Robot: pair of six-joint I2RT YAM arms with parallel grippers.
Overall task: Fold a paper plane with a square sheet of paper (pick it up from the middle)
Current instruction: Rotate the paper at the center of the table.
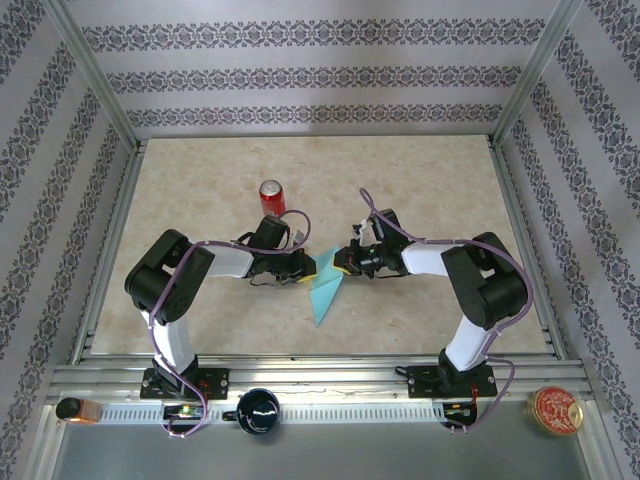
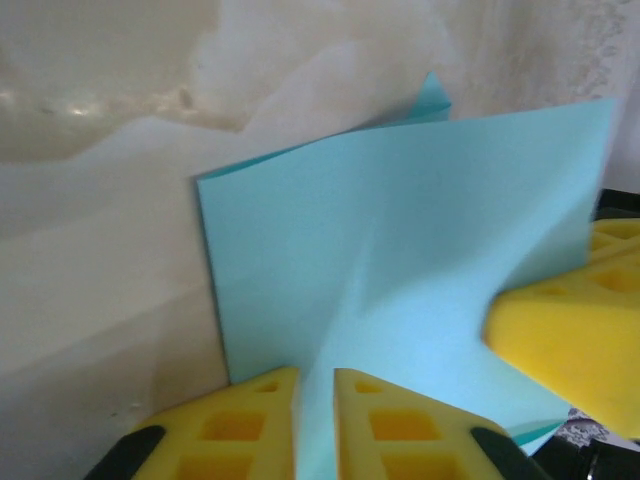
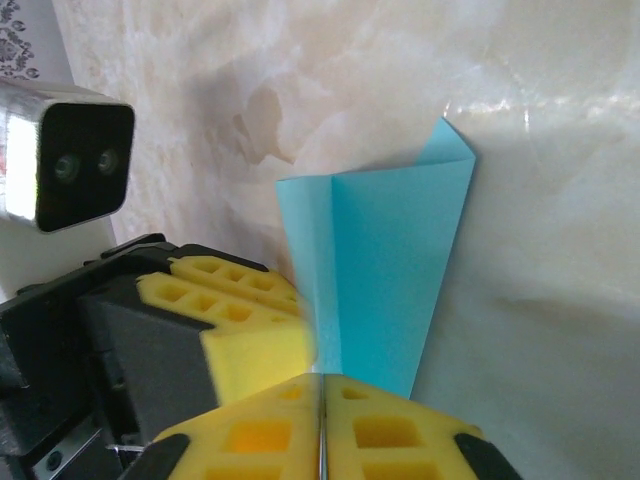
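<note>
A pale metal rail (image 1: 350,411) runs along the near edge, then a beige marbled table (image 1: 430,180) stretches back to walls (image 1: 300,80) papered in grey patterned stripes. At the table's middle the left gripper (image 2: 316,385) has its yellow pads nearly together, clamped on the lower edge of the folded turquoise paper (image 1: 325,290), and the right gripper (image 3: 322,385) is closing on the paper's opposite edge. Counted from the front: one black mug (image 1: 258,411) and one round tin (image 1: 555,410) on the rail, two arms, one paper, and one red can (image 1: 272,197) standing farther back.
</note>
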